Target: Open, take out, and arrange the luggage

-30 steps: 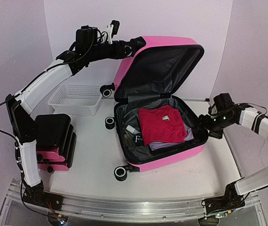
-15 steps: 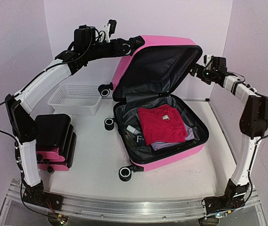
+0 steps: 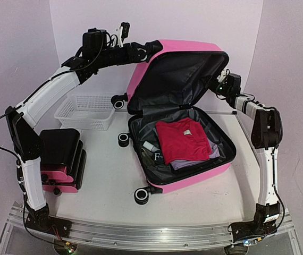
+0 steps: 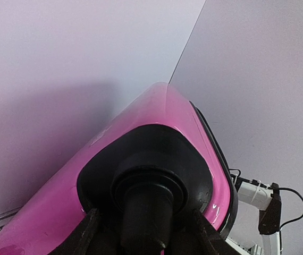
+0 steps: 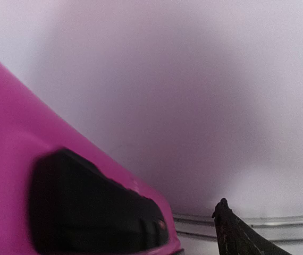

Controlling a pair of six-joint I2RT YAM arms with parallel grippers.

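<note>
The pink luggage [image 3: 194, 178] lies open on the table, its black-lined lid [image 3: 181, 79] raised and tilted back. Inside are a folded red garment [image 3: 182, 139], a lilac one [image 3: 186, 162] under it, and a white bottle [image 3: 149, 145]. My left gripper [image 3: 152, 49] is shut on a black wheel [image 4: 146, 204] at the lid's top left corner, with a finger on each side of it. My right gripper [image 3: 219, 81] is at the lid's right edge and open. The right wrist view shows the pink shell [image 5: 13, 122] at left and one finger [image 5: 231, 226] at right.
A white mesh basket [image 3: 87, 110] stands at the back left. Small black and pink cases [image 3: 61, 159] are stacked at the left edge. The luggage's lower wheels [image 3: 140, 195] rest on the table. Walls close in behind and on both sides.
My right arm has swung up from beside the luggage's right side to the lid's right edge. The left gripper has kept its hold on the wheel, and the lid has hardly moved.
</note>
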